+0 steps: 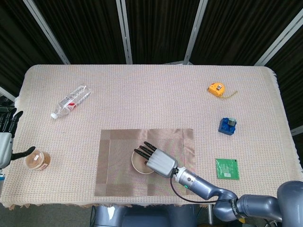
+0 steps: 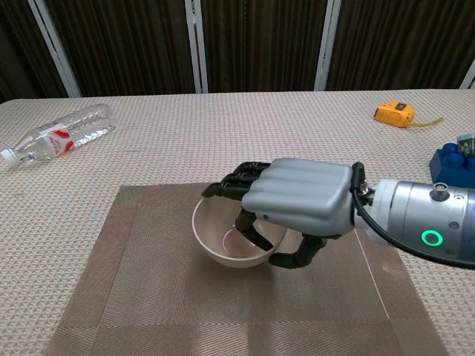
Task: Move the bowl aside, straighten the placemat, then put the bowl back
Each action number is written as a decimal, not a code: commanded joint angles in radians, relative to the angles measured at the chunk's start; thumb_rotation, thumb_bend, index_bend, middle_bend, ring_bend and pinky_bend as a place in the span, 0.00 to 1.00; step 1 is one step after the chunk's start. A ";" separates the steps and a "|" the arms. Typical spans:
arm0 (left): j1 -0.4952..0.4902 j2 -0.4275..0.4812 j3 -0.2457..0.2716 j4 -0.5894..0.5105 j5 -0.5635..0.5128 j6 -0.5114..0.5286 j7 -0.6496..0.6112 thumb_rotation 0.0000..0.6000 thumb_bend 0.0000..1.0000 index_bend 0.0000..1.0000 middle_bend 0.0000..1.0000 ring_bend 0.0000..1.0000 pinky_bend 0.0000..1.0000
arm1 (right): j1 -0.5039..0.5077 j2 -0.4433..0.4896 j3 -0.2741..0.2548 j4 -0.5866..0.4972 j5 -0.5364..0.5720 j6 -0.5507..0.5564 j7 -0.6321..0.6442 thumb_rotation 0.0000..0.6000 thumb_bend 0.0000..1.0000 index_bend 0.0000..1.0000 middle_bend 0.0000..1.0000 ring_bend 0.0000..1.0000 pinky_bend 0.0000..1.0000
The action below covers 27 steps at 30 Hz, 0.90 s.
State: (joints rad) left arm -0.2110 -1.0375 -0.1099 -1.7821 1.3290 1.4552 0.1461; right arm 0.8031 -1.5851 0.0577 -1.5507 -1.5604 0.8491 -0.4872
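You are on the last step: the round beige bowl (image 2: 236, 241) is back on the square brown woven placemat (image 1: 113, 165), near the mat's middle and a little toward its near edge. The mat lies flat and square to the table's edge, so I judge the straightening done.

Your right hand (image 2: 297, 199) grasps the bowl, its dark fingers (image 2: 239, 178) hooked over the rim and down inside while the thumb curls under the outer wall on your side. In the chest view the bowl's base looks to be touching the mat, or just above it; I cannot tell which for certain.

What the next move calls for is a gentle release. Make sure the base bears on the mat, then spread the fingers and draw the thumb clear of the wall before you lift. Raise the hand straight up, so the fingers do not catch the rim and tip the bowl or drag the mat askew.

Your left hand (image 1: 6, 137) hangs released, fingers apart and holding nothing, well off the placemat's left side at the table's edge, just beside a small round brown container (image 1: 37, 160). It has no part in this step, so leave it there.
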 commanded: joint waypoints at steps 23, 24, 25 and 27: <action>0.007 -0.008 -0.003 0.009 -0.038 -0.030 0.030 1.00 0.11 0.00 0.00 0.00 0.00 | -0.175 0.271 -0.053 -0.242 -0.043 0.286 -0.012 1.00 0.00 0.00 0.00 0.00 0.00; 0.008 -0.011 -0.002 0.012 -0.040 -0.031 0.036 1.00 0.11 0.00 0.00 0.00 0.00 | -0.195 0.295 -0.061 -0.239 -0.063 0.322 0.013 1.00 0.00 0.00 0.00 0.00 0.00; 0.009 -0.014 0.000 0.015 -0.039 -0.030 0.038 1.00 0.11 0.00 0.00 0.00 0.00 | -0.212 0.311 -0.065 -0.233 -0.071 0.353 0.033 1.00 0.00 0.00 0.00 0.00 0.00; 0.018 -0.021 0.006 0.026 -0.029 -0.020 0.035 1.00 0.11 0.00 0.00 0.00 0.00 | -0.262 0.347 -0.077 -0.208 -0.092 0.436 0.093 1.00 0.00 0.00 0.00 0.00 0.00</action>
State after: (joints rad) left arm -0.1977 -1.0549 -0.1072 -1.7603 1.2953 1.4304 0.1831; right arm 0.6136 -1.2962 0.0056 -1.7709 -1.6034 1.1791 -0.4741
